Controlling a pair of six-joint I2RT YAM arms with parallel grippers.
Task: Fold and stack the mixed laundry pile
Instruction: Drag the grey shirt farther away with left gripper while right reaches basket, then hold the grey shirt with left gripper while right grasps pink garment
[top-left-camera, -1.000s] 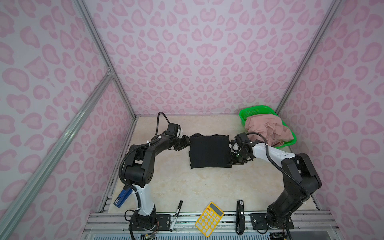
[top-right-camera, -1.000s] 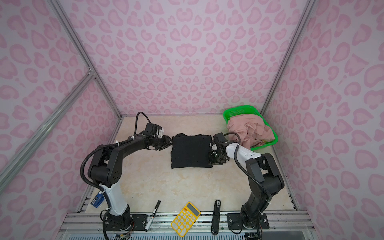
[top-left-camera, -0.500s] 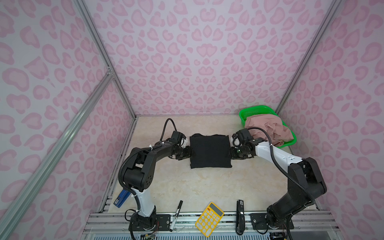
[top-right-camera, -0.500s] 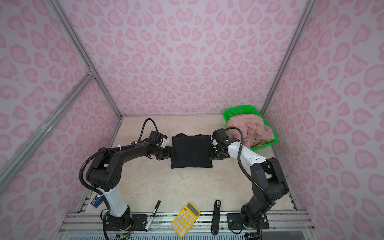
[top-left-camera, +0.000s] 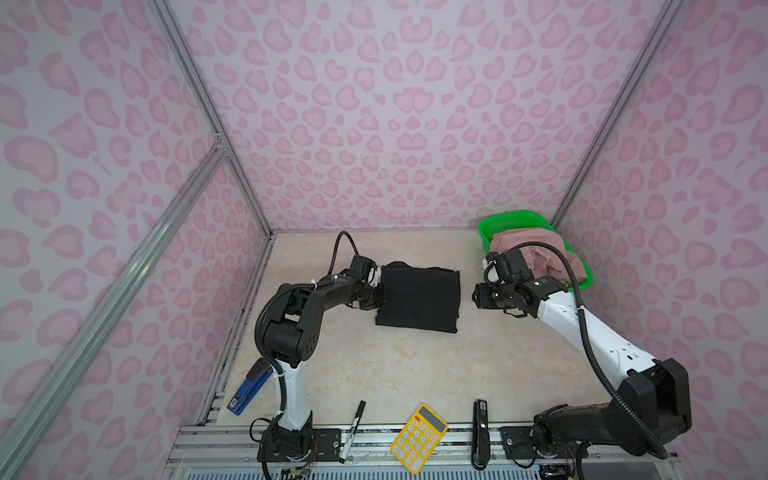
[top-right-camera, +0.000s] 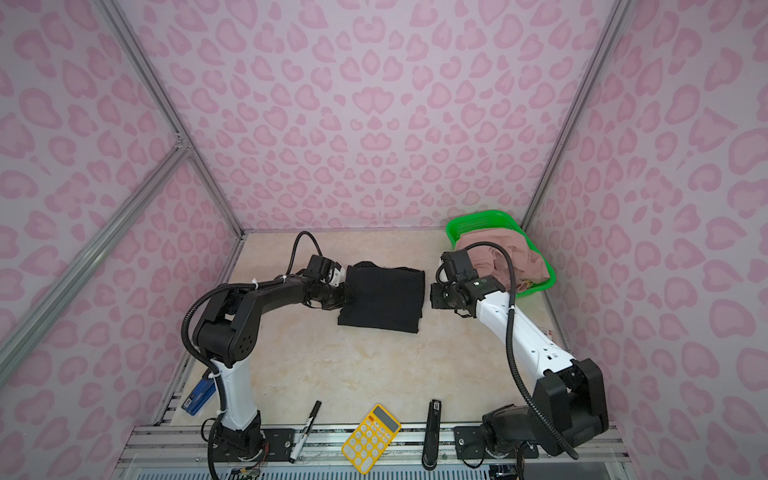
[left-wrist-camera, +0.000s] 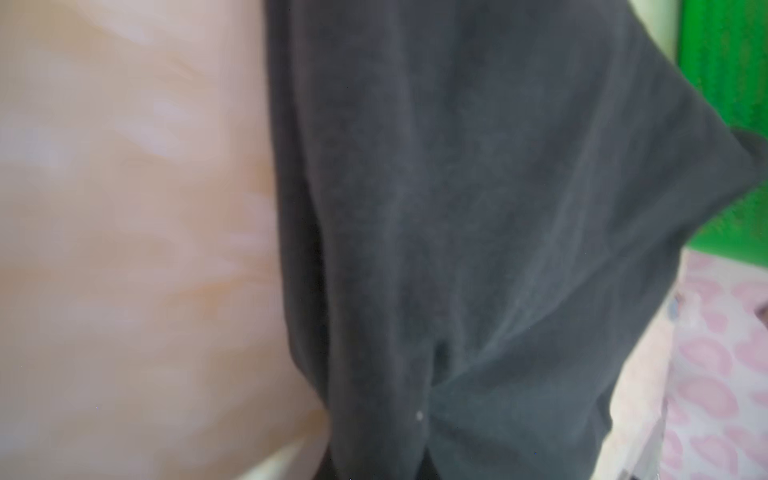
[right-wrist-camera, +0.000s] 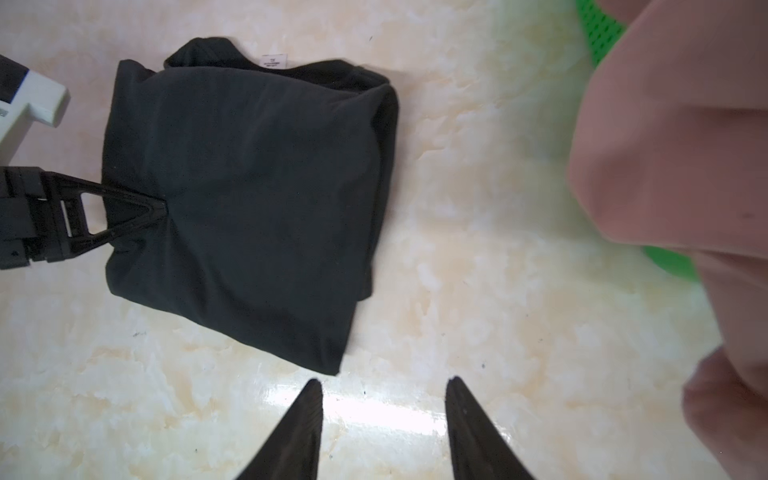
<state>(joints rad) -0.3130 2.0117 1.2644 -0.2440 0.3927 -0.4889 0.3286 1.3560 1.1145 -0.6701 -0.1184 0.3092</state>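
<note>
Black garment (top-left-camera: 417, 299) sits folded mid-frame, left tool (right-wrist-camera: 163, 206) pinching its edge, right tool (right-wrist-camera: 385, 380) spread and empty — pink shorts (top-left-camera: 528, 241) upper right in the basket (top-left-camera: 505, 220) aren't folded yet.

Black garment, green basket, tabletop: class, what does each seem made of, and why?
Black garment: soft matte fabric, likely knit; it folds and creases.
Green basket: bright plastic mesh, by its perforated wall.
Tabletop: glossy marble-look surface with glare; stone or laminate unclear.
</note>
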